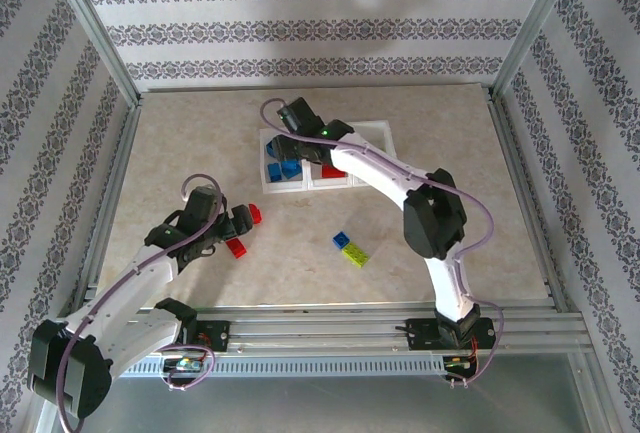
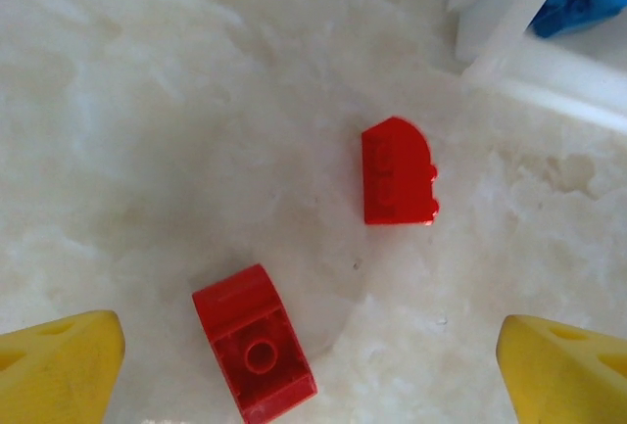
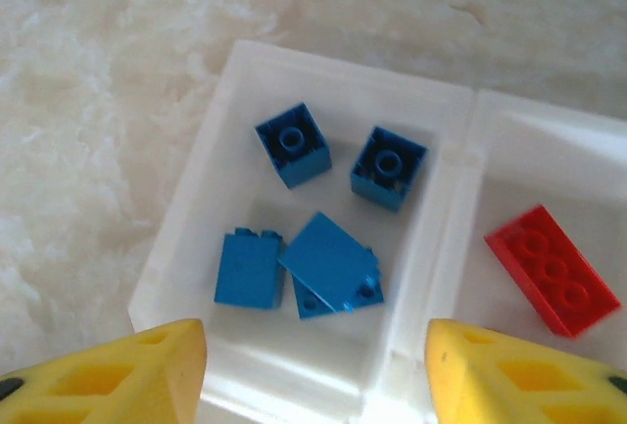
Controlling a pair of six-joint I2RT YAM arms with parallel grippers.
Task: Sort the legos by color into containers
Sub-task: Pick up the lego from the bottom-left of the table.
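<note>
Legos [image 1: 342, 241] sorted by colour: blue bricks [image 3: 328, 272] in end bin [image 3: 176, 238]. Right gripper [image 3: 313, 365] overhead, jaws apart, empty. Left gripper [image 2: 309, 346] wide apart, poised over red bricks [image 2: 397, 171] for pickup.

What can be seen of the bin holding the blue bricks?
The leftmost bin is white translucent plastic, rectangular and open-topped with rounded corners, lying flat on the marbled table. It is joined along one wall to the middle bin. Inside lie at least four blue bricks, one leaning on another. The right gripper hovers open above it.
</note>
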